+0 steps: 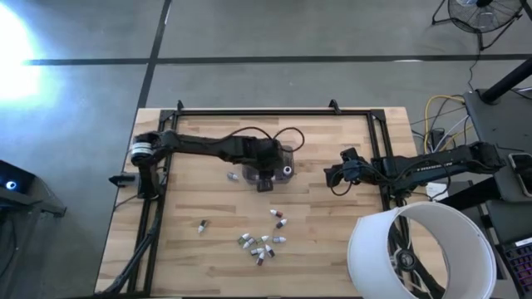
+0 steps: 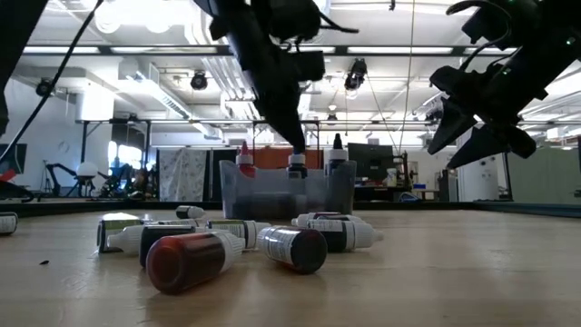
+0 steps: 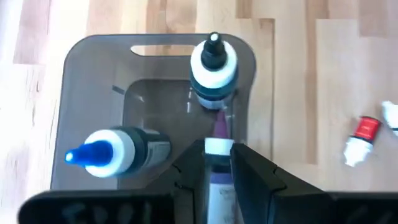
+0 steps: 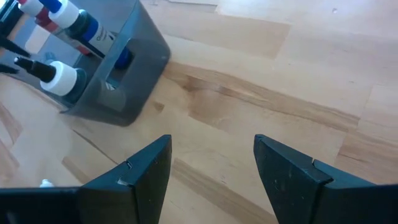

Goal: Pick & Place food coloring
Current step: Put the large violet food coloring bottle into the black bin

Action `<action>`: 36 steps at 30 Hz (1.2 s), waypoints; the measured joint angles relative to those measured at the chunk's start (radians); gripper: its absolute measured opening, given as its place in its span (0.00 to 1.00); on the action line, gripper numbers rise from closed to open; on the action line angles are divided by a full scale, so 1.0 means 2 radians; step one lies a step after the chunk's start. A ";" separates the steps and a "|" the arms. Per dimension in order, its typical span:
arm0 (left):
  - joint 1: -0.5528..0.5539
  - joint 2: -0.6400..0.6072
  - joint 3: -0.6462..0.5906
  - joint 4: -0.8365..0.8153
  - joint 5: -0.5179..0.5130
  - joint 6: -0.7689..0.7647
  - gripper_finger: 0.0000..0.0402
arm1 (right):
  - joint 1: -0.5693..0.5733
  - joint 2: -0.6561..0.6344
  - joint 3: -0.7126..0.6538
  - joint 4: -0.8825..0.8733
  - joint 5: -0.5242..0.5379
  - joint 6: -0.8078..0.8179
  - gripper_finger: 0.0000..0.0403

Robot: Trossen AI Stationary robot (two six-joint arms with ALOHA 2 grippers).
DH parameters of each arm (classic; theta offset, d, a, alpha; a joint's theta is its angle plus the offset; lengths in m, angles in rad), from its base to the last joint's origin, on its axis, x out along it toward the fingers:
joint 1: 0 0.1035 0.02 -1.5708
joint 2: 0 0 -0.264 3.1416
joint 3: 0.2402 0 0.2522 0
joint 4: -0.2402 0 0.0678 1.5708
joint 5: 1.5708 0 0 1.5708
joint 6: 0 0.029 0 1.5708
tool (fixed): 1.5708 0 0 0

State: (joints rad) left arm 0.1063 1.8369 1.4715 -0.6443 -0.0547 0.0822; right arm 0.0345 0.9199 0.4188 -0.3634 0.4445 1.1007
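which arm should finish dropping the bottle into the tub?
Left. The left gripper is over the grey tub, shut on a purple bottle partly inside it, beside three bottles standing there. The right gripper hangs open and empty off to the tub's side.

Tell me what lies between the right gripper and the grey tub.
Only bare wood: in the high view nothing sits between the right gripper and the tub; the right wrist view agrees.

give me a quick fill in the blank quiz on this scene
1. The left hand is shut on a small dropper bottle over the grey translucent plastic ____.
2. The right hand is ____ and holds nothing.
3. The loose little dropper bottles lie on the ____ table.

Missing words: tub; open; wooden
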 joint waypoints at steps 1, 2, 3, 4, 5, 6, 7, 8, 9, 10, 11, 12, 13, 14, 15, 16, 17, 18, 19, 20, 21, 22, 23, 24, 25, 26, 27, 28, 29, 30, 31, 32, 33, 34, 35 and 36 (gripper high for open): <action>0.001 0.008 0.000 0.007 -0.001 0.001 0.14 | 0.000 0.000 0.000 0.000 0.000 0.000 0.55; 0.001 0.015 0.000 0.010 -0.002 0.001 0.14 | 0.000 0.000 0.000 0.001 0.000 0.000 0.55; 0.000 0.021 0.000 0.007 -0.006 0.001 0.14 | 0.000 0.000 0.000 0.000 -0.001 0.001 0.55; 0.000 0.028 -0.001 0.007 -0.011 0.000 0.14 | 0.000 0.000 0.000 0.000 -0.002 0.002 0.55; 0.000 0.033 -0.001 0.009 -0.015 -0.002 0.14 | 0.000 0.000 0.000 0.001 -0.002 0.004 0.55; 0.001 0.036 -0.001 0.009 -0.017 -0.003 0.14 | 0.000 0.000 -0.001 0.001 -0.002 0.004 0.55; 0.002 0.039 -0.001 0.011 -0.018 -0.003 0.14 | 0.000 0.000 -0.001 0.000 -0.004 0.004 0.55; 0.002 0.041 -0.001 0.014 -0.020 -0.003 0.14 | 0.000 0.000 -0.001 0.001 -0.004 0.005 0.55; 0.003 0.045 -0.001 0.019 -0.022 -0.003 0.14 | 0.000 0.000 -0.001 0.001 -0.004 0.006 0.55; 0.003 0.049 -0.001 0.023 -0.023 -0.002 0.14 | 0.000 0.000 -0.001 0.000 -0.004 0.005 0.55; 0.004 0.052 -0.001 0.023 -0.023 -0.002 0.14 | 0.000 0.000 -0.001 0.001 -0.004 0.005 0.55; 0.005 0.056 -0.001 0.020 -0.024 -0.003 0.14 | 0.000 0.000 -0.001 0.001 -0.004 0.005 0.55; 0.005 0.058 -0.001 0.020 -0.023 -0.005 0.14 | 0.000 0.000 -0.001 0.001 -0.004 0.005 0.55; 0.005 0.060 -0.001 0.020 -0.021 -0.005 0.14 | 0.000 0.000 -0.001 0.000 -0.004 0.005 0.55; 0.005 0.061 -0.001 0.017 -0.019 -0.005 0.14 | 0.000 0.000 -0.001 0.001 -0.004 0.005 0.55; 0.005 0.063 -0.001 0.015 -0.017 -0.003 0.14 | 0.000 0.000 -0.001 0.001 -0.004 0.005 0.55; 0.004 0.065 -0.001 0.013 -0.016 -0.001 0.14 | 0.000 0.000 -0.001 0.001 -0.004 0.005 0.55; 0.004 0.067 -0.001 0.010 -0.016 0.001 0.14 | 0.000 0.000 -0.001 0.001 -0.004 0.005 0.55; 0.004 0.069 -0.001 0.011 -0.015 0.003 0.14 | 0.000 0.000 -0.002 0.001 -0.004 0.005 0.55; 0.004 0.070 -0.001 0.012 -0.012 0.003 0.14 | 0.000 0.000 -0.002 0.001 -0.004 0.005 0.55; 0.004 0.071 -0.001 0.011 -0.011 0.003 0.14 | 0.000 0.000 -0.002 0.001 -0.004 0.005 0.55; 0.004 0.071 -0.001 0.008 -0.009 0.003 0.14 | 0.000 0.000 -0.002 0.001 -0.004 0.005 0.55; 0.004 0.071 -0.001 0.007 -0.008 0.003 0.15 | 0.000 0.000 -0.002 0.001 -0.004 0.005 0.55; 0.004 0.071 -0.001 0.005 -0.006 0.003 0.16 | 0.000 0.000 -0.002 0.001 -0.004 0.004 0.55; 0.004 0.071 -0.001 0.002 -0.003 0.003 0.16 | 0.000 0.000 -0.002 0.001 -0.004 0.004 0.55; 0.004 0.071 -0.001 -0.001 0.002 0.003 0.17 | 0.000 0.000 -0.003 0.001 -0.004 0.004 0.55; 0.004 0.071 -0.001 -0.004 0.006 0.003 0.18 | 0.000 0.000 -0.003 0.001 -0.004 0.004 0.55; 0.004 0.071 -0.001 -0.007 0.007 0.004 0.19 | 0.000 0.000 -0.004 0.001 -0.004 0.004 0.55; 0.004 0.071 -0.001 -0.010 0.010 0.004 0.20 | 0.000 0.000 -0.004 0.000 -0.003 0.004 0.55; 0.005 0.071 -0.001 -0.016 0.010 0.005 0.20 | 0.000 0.000 -0.005 0.000 -0.002 0.004 0.55; 0.005 0.071 -0.001 -0.021 0.010 0.007 0.21 | 0.000 0.000 -0.005 0.001 -0.001 0.004 0.55; 0.005 0.071 -0.002 -0.024 0.010 0.009 0.21 | 0.000 0.000 -0.006 0.000 0.000 0.004 0.55; 0.005 0.071 -0.002 -0.027 0.010 0.011 0.21 | 0.000 0.000 -0.006 0.000 0.000 0.004 0.55; 0.005 0.071 -0.004 -0.029 0.009 0.012 0.22 | 0.000 0.000 -0.006 0.001 0.000 0.004 0.55; 0.005 0.071 -0.007 -0.031 0.009 0.013 0.22 | 0.000 0.000 -0.006 0.001 0.000 0.004 0.55; 0.005 0.071 -0.009 -0.032 0.008 0.014 0.22 | 0.000 0.000 -0.006 0.001 0.000 0.004 0.55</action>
State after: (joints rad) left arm 0.1160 1.9797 1.4536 -0.7077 -0.0395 0.1108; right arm 0.0345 0.9199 0.4062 -0.3623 0.4445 1.1080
